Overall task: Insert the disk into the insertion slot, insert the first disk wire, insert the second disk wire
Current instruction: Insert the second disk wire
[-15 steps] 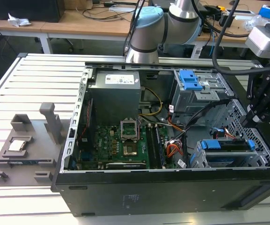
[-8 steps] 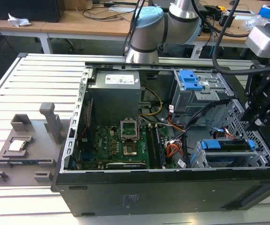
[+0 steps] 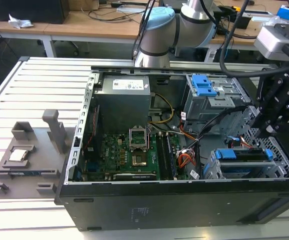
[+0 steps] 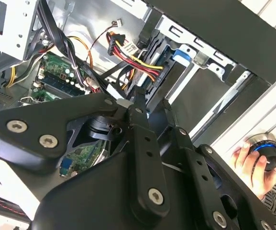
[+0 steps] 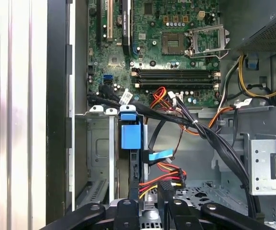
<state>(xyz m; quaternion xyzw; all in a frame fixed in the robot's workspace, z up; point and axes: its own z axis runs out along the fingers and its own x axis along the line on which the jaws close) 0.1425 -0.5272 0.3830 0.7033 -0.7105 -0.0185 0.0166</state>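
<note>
going from the exterior view's left, you pass the motherboard (image 3: 134,150), then the tall cage (image 3: 209,100) with its blue clip (image 3: 203,85), and come to the slot (image 3: 212,170) in the case's corner on the exterior view's right. the disk (image 3: 244,159) already sits in that slot, with its blue carrier (image 5: 130,134) showing. its long axis runs along the exterior view's left-to-right line. your gripper (image 3: 264,131) hangs over the end of the disk toward the exterior view's right and points down into the case. in the first wrist view the disk is edge-on, straight ahead of the gripper and close. its length runs away from you, so any approach goes along that axis and not across it. in the second wrist view the fingers (image 4: 138,120) stand a little spread, with a narrow gap and nothing clearly pinched. a bundle of red, yellow and black wires (image 5: 169,173) crosses just beyond the tips, beside the disk's near edge. by the look of it the disk step is done. you can't tell from here whether either wire is seated.
</note>
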